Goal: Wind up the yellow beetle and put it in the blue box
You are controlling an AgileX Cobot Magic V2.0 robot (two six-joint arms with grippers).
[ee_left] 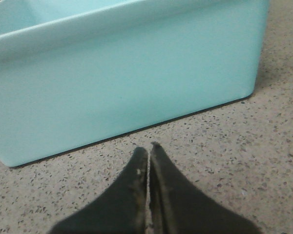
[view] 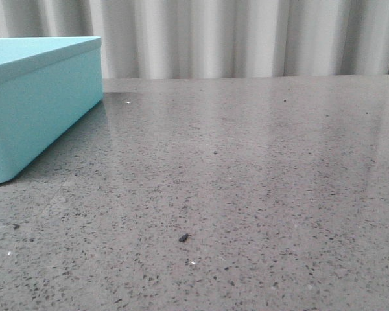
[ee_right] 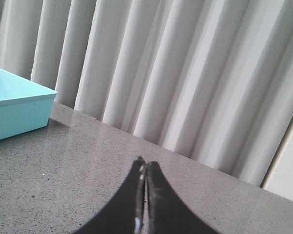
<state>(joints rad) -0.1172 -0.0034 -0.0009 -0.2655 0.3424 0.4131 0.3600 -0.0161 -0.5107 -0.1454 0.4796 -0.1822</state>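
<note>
Jaws of both grippers pressed together, tips meeting, nothing between them. Front view: blue box (view: 42, 103) recorded at far left on grey speckled table (view: 246, 194), one corner turned toward the camera, long side running back toward pleated curtain (view: 246, 39); small dark speck (view: 184, 238) noted on the bare top near centre; neither arm in sight; yellow beetle not found. Left wrist view: left gripper (ee_left: 149, 148) low over the table, fingertips closed, aimed at the box's smooth outer wall just beyond, apart from it; box (ee_left: 122, 83) open-topped, rim and a strip of interior visible along the upper edge, contents not discernible; long axis across the view, slightly skewed. Right wrist view: right gripper (ee_right: 145, 165) closed likewise, held above the table and directed toward the curtain (ee_right: 185, 78); one corner of the box (ee_right: 14, 107) off to the side, well apart; no car here either. Location of the beetle: out of every view, so heading and long axis not determinable. Step in hand, judged: either the very start, toy not yet located, or the end, toy already inside the box; not decidable from these views. Next move, if starting, judged: finding the car, opening the jaws, gripping it across its narrow body for winding.
</note>
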